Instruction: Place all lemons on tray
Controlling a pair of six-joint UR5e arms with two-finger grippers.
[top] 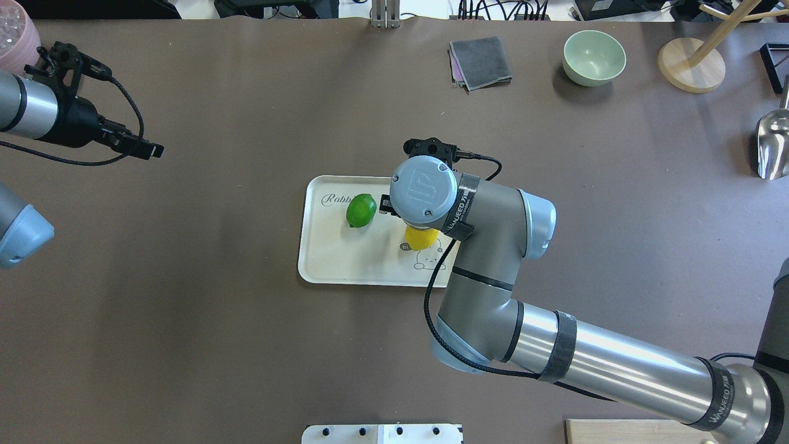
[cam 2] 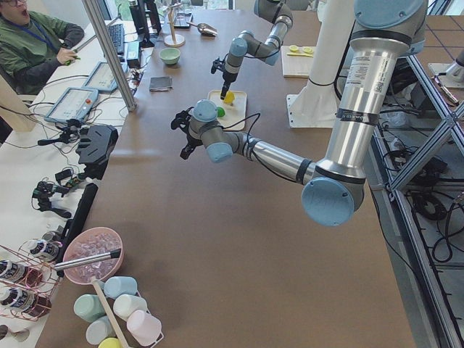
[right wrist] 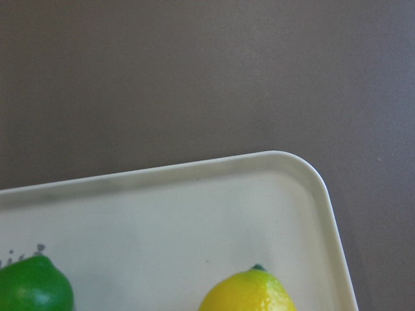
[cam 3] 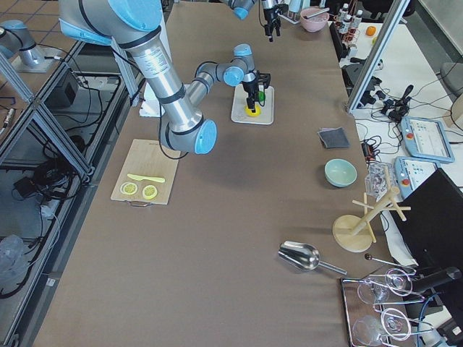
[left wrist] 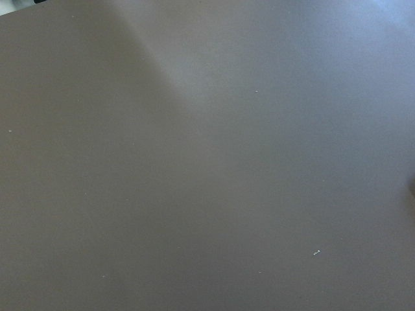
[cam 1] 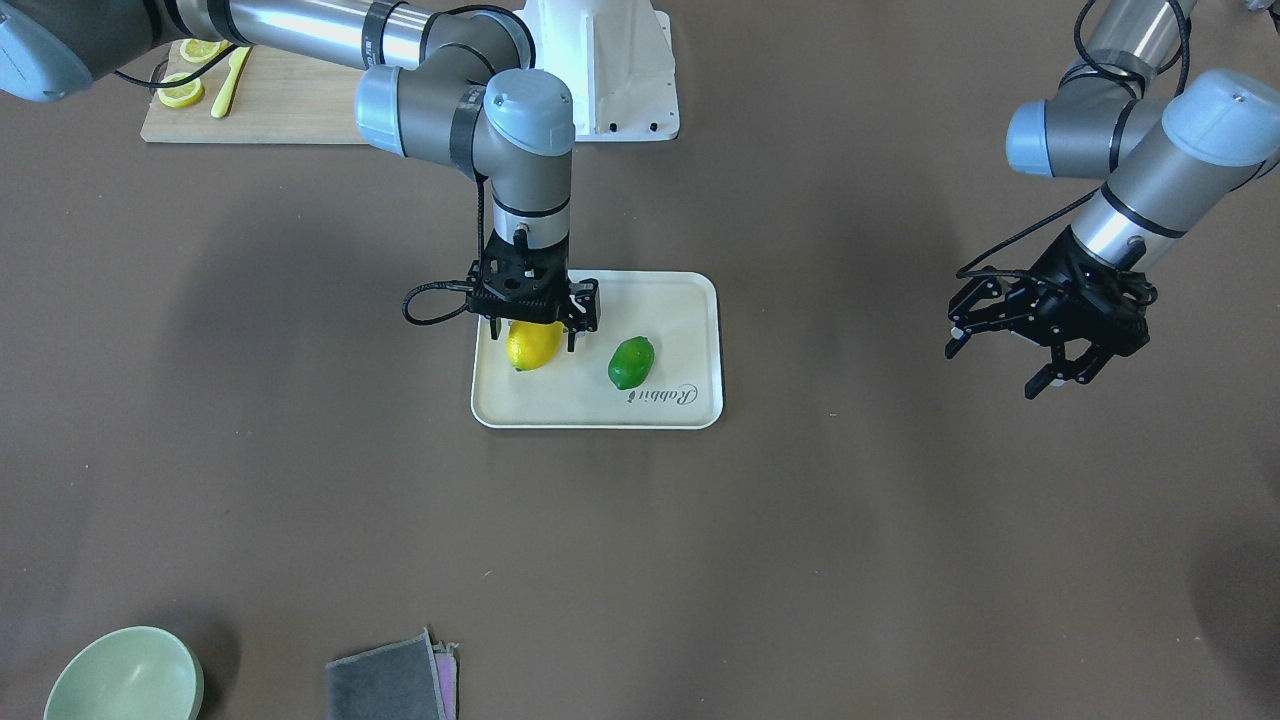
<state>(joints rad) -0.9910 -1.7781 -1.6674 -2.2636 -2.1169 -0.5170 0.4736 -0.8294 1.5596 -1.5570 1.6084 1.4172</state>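
The cream tray [cam 1: 670,300] lies mid-table, marked "Rabbit". The yellow lemon [cam 1: 533,345] and the green lemon [cam 1: 631,362] both rest on it, apart from each other. My right gripper [cam 1: 537,337] hangs straight down over the yellow lemon, open, one finger on each side of its top and wider than the fruit. The right wrist view shows the tray corner [right wrist: 194,214], the yellow lemon's tip [right wrist: 249,295] and the green lemon [right wrist: 32,285]. My left gripper [cam 1: 1000,362] is open and empty, held above bare table far to the tray's side. Its wrist view shows only table.
A wooden cutting board [cam 1: 290,100] with lemon slices and a yellow knife lies near the robot's base. A green bowl [top: 594,57], a grey cloth [top: 481,61], a wooden stand [top: 690,65] and a metal scoop [top: 773,145] stand along the far and right sides.
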